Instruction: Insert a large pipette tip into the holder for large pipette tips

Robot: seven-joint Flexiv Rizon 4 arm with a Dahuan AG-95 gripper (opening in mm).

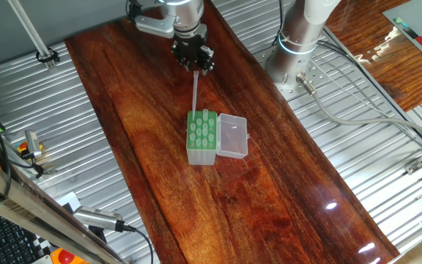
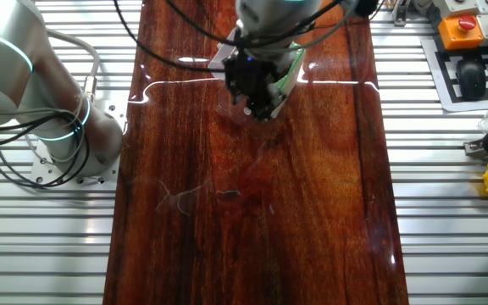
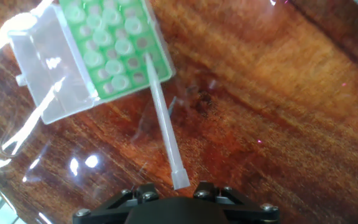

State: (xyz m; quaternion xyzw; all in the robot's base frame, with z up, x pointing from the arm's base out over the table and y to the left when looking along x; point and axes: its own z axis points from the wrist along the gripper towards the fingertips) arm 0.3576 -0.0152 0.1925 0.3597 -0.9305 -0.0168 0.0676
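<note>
Clerk: On table, centre: rack [image 1: 201,138], pale green, lid [image 1: 232,136] swung open flat to one side; grid holes exposed, many already filled.

Auditor: Tip?

Clerk: Tip [image 1: 195,91], one, translucent, its wide end by the open gripper [image 1: 193,61]; fingers not touching it. Narrow end points down, standing in the rack near its far edge. In the hand view the tip [image 3: 164,124] ends in the rack's [image 3: 113,48] edge row.

Auditor: Step?

Clerk: Judged as tip standing in a hole; gripper not holding it.

Auditor: Arm pose?

Clerk: Wrist vertical, fingers downward, above the rack's far side. In the other fixed view the gripper [image 2: 258,83] covers most of the rack.
</note>
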